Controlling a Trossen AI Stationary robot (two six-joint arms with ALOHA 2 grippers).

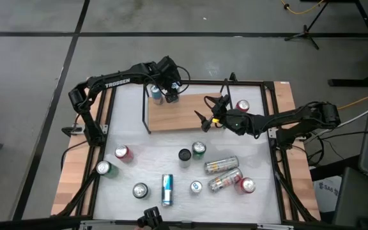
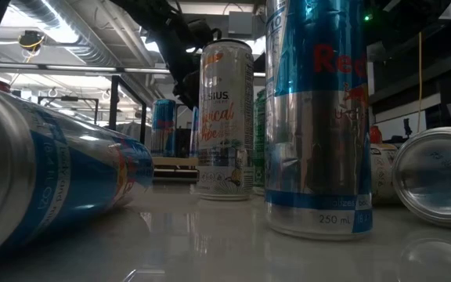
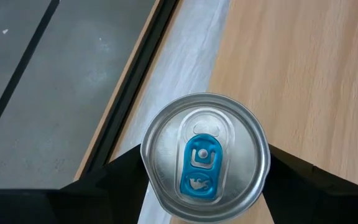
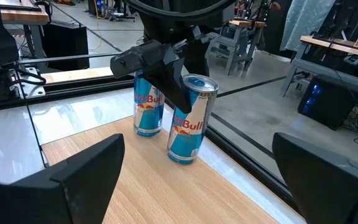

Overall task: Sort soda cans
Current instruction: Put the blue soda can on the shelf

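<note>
Robotics lab or workshop: concrete floor (image 1: 30,64), ceiling ducts (image 2: 69,31), workbenches (image 4: 23,12), cables (image 1: 356,102).

Both arms are basically all matte black, chunky jointed links with rounded housings at the joints. The left arm (image 1: 117,82), upper left of the overhead frame, has "TROSSEN" printed in white capitals along its long link. The right arm (image 1: 286,118), at the right of that frame, has thin black cables looping off it near its base and a small yellow-orange spot close to its wrist. The left gripper (image 4: 166,78), seen top centre in the right wrist picture, is a black angular block with flat, wedge-shaped fingers. The right gripper's fingers (image 4: 86,180) fill that picture's bottom corners as broad, plain black slabs with slanted edges.
</note>
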